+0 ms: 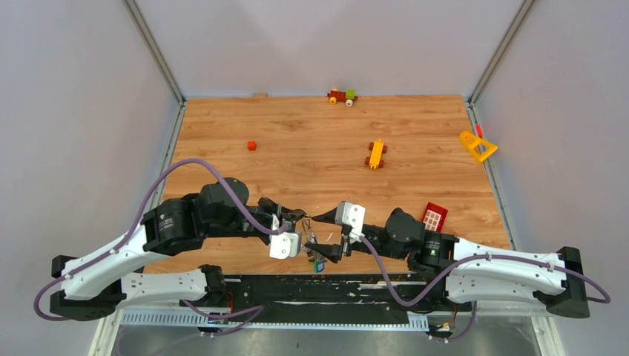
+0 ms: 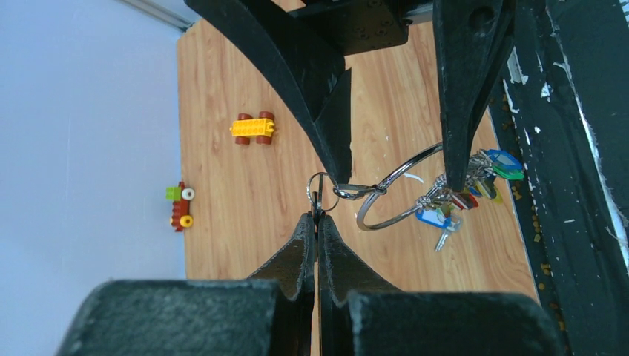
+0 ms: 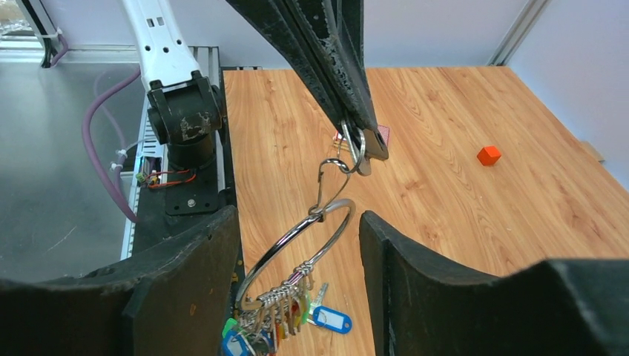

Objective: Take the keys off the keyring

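Top external: keyring (image 1: 309, 239) over wooden table (image 1: 311, 156); grey walls (image 1: 74, 111).

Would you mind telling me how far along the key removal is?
Done: nothing visible; the keys hang bunched on the keyring. In hand: the left gripper pinches a small linked ring, the open right gripper straddles the keyring. Left to do: every key must come off.

The left claw (image 1: 304, 221) and right claw (image 1: 322, 237) face each other over the keys (image 1: 317, 262).

Orange cube (image 1: 251, 145), yellow brick car (image 1: 377, 154), red window brick (image 1: 435, 217) on wooden table (image 1: 311, 133).
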Tool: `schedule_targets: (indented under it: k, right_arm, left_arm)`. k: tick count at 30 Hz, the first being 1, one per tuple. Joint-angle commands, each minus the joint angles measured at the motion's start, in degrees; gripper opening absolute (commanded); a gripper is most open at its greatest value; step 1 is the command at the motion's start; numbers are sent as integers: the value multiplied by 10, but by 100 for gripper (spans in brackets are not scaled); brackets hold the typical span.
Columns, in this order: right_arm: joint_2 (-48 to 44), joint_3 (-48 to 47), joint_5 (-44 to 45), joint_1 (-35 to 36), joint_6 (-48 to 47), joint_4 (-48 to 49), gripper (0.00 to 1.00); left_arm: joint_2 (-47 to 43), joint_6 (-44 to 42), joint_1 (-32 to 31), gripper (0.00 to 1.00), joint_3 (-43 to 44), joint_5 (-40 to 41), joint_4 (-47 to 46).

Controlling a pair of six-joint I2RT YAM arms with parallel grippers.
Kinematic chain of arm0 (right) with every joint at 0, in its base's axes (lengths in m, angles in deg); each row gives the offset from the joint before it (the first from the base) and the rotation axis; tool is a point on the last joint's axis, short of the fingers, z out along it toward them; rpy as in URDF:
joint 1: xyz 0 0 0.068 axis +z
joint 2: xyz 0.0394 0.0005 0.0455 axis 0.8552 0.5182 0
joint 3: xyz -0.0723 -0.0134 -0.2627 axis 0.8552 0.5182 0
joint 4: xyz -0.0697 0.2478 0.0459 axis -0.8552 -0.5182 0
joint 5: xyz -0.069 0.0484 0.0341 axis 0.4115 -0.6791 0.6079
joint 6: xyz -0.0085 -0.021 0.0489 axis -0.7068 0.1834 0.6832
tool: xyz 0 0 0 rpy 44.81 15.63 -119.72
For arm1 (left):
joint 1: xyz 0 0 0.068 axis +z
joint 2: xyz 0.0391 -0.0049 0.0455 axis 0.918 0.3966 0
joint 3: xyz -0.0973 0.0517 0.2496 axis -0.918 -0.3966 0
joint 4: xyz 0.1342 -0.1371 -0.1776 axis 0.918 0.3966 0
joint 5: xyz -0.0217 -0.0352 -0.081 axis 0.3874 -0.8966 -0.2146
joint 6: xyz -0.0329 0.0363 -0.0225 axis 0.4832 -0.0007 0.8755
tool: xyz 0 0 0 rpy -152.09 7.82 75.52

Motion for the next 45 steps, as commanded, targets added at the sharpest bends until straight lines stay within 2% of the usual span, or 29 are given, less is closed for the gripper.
schedule_targets:
  k: [1,7,14,25,38,45]
  right_arm:
    - [16,-21,-5,-5,15,48,60]
    - [23,-9,43,-5,25,88,56]
    - [16,9,54,-6,27,127,49]
    - [21,16,32,-6,29,135,36]
    - [28,22,-18,-6,31,138,35]
    - [34,19,-22,-7,30,137,29]
  left_arm:
    - [-10,-8,1,0,36,-17,-20]
    - [-14,0,1,0,33,-24,-29]
    - [-19,7,1,0,30,-30,-34]
    - [-18,8,1,0,32,-31,-40]
    - [-23,9,1,0,33,-30,-40]
    - [-21,10,1,0,33,-32,-41]
